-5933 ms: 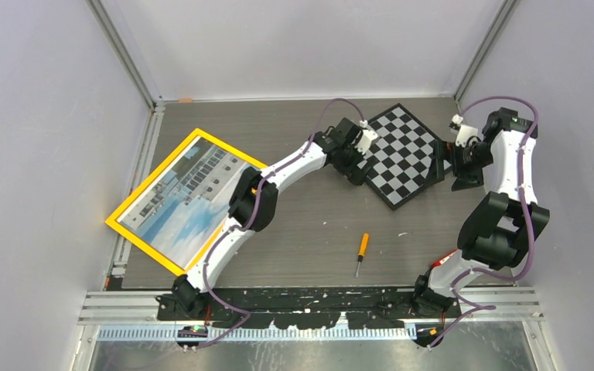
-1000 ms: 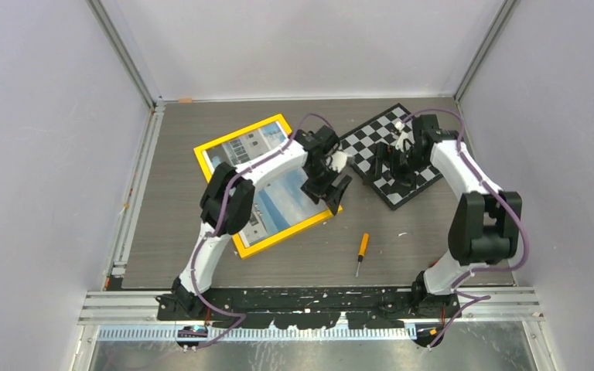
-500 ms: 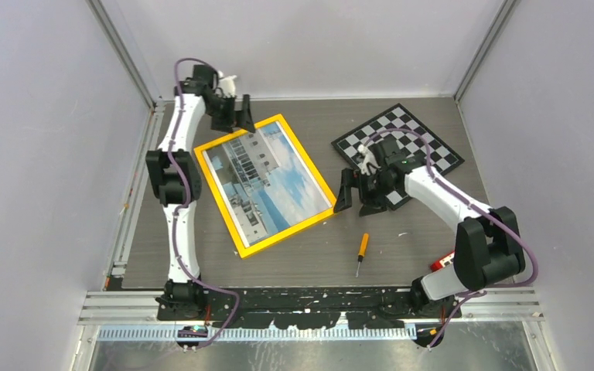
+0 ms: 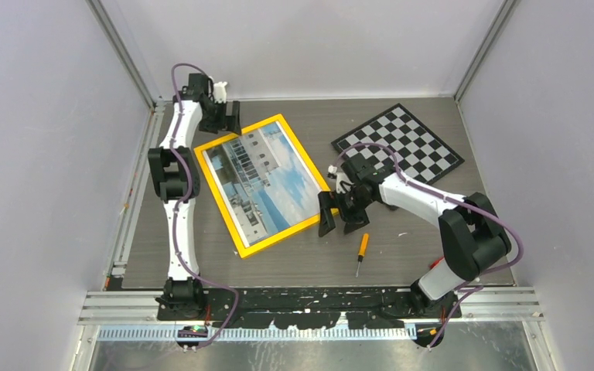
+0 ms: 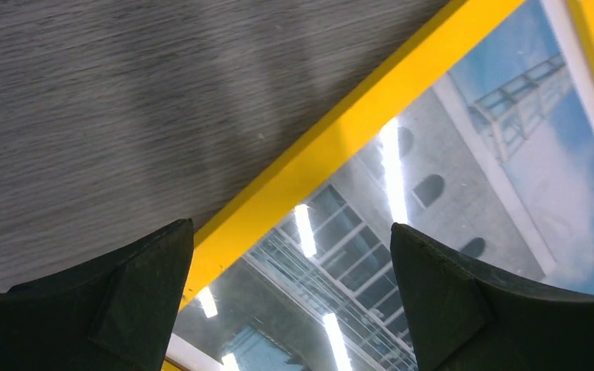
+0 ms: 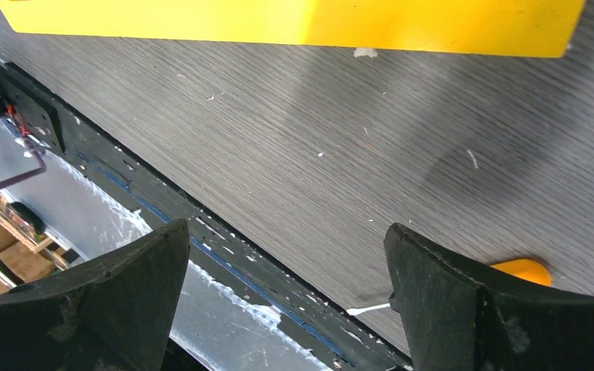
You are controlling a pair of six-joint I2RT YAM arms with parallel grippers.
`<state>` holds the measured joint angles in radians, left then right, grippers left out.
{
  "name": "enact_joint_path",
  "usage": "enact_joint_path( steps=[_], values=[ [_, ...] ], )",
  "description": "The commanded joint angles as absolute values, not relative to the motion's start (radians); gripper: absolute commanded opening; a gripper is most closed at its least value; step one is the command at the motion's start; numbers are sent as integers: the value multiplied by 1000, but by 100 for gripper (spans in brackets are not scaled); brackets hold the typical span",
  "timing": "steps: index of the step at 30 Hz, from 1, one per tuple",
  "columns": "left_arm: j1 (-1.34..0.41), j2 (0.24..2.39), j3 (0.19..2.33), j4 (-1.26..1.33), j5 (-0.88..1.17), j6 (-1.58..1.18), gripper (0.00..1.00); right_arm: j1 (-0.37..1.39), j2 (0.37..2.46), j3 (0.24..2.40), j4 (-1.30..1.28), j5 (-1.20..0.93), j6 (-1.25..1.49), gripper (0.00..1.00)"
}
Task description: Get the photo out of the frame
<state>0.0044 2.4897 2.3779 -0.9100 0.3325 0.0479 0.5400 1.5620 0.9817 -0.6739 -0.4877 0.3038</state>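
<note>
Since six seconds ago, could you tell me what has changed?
The frame slid from the table's left edge to the middle. The left tool swung from the checkerboard to the frame's far edge; the right tool came to its near-right corner. Both are open. The screwdriver stayed put.

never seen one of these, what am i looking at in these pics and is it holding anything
These are two robot arms bolted to the near edge of a table. The wide picture comes from a fixed camera overhead; the other two come from cameras on the wrists, so the black wedges there are each arm's own jaws. On the table lie a yellow frame holding a photo of a building, a checkerboard and a screwdriver. The left arm has its jaws open over the frame's far edge; the right arm has them open beside the frame's right corner. Nothing is held.
</note>
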Motion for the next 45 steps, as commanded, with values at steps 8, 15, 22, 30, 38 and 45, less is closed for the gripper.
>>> enact_joint_path(
  steps=[8,15,22,30,38,45],
  values=[
    [34,2552,2391,-883,291,144,100,638,1634,1001,-602,-420,245,100],
    [49,2498,2279,-976,369,213,98,638,1713,1031,-542,-431,259,100],
    [80,2327,1997,-973,418,329,92,584,1773,1122,-531,-430,239,100],
    [124,2107,1673,-990,429,471,85,459,1885,1275,-573,-446,225,100],
    [136,1871,1308,-991,418,584,83,420,1990,1449,-565,-443,205,100],
    [136,1723,1141,-1004,414,597,83,404,2105,1599,-551,-430,219,100]
  ],
)
